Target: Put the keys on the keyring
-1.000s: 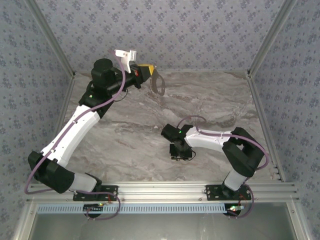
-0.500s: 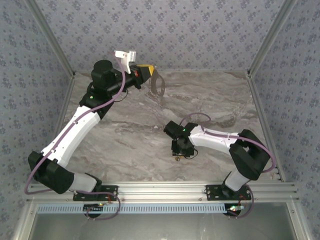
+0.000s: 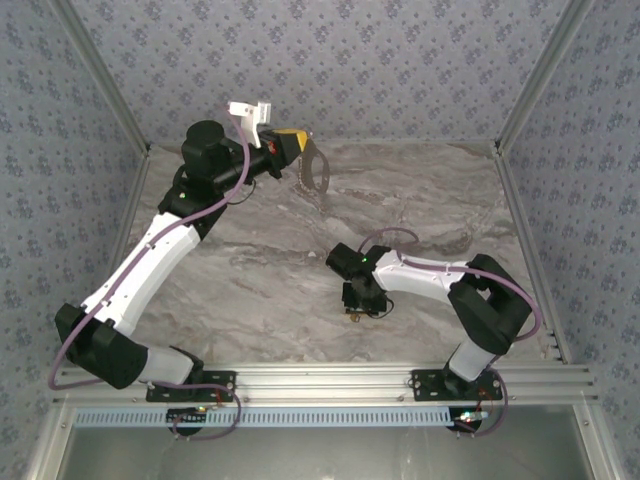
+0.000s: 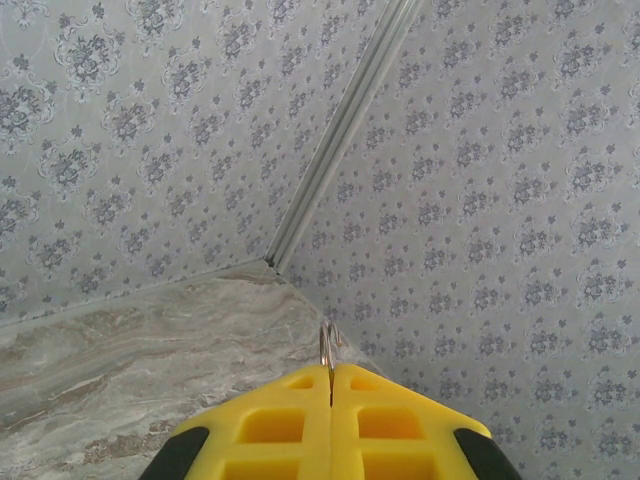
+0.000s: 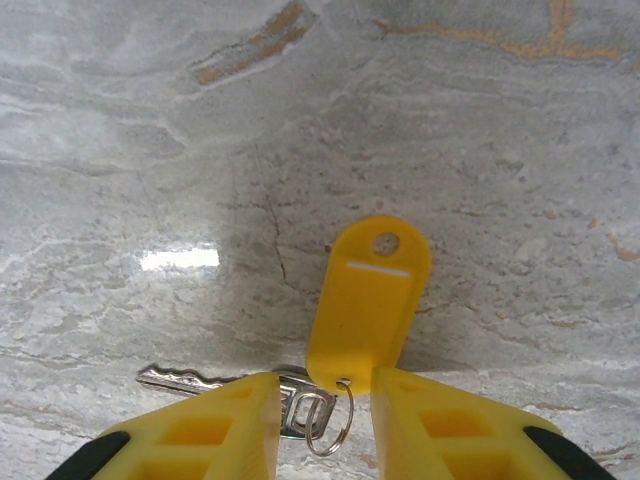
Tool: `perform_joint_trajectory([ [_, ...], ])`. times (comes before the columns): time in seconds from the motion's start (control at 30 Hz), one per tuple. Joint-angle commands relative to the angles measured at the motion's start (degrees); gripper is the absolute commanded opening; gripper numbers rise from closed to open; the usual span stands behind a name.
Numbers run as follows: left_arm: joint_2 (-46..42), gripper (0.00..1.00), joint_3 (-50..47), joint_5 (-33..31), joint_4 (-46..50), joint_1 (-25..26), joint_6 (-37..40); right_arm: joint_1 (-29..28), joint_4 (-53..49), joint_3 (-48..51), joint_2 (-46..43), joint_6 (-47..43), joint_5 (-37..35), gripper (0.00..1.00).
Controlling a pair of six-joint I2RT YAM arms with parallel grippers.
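The marble tabletop (image 3: pixel 250 280) carries both arms at its near edge. The left arm (image 3: pixel 150 250) reaches toward the middle of the tabletop's far edge, and the right arm (image 3: pixel 430 275) folds in over the tabletop's near middle. The left claw (image 3: pixel 298 146) is raised above the tabletop and pinched fully closed on the keyring (image 3: pixel 316 172), a grey loop hanging from its yellow tips. The right claw (image 5: pixel 325 385) points down at the tabletop, its jaws apart. The keys (image 3: pixel 355 317) lie flat on the tabletop there: a yellow tag (image 5: pixel 370 300) and small split ring (image 5: pixel 335 425) between the jaws, a silver key (image 5: pixel 175 378) beside them.
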State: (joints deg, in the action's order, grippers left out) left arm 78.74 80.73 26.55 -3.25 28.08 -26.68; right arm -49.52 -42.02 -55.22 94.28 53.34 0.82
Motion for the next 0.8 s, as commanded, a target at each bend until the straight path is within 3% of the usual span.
perform_joint_trajectory([
  [0.0, -1.9, 0.0, 0.2, 1.2, -3.3, -0.2, -0.3, 0.1, -1.2, -0.3, -0.9, 0.4, -0.3, 0.32],
  [0.77, -2.0, 0.0, -0.5, 1.0, -4.2, -0.2, -1.0, 0.3, 0.2, 3.2, -2.2, 0.6, 2.4, 0.24],
])
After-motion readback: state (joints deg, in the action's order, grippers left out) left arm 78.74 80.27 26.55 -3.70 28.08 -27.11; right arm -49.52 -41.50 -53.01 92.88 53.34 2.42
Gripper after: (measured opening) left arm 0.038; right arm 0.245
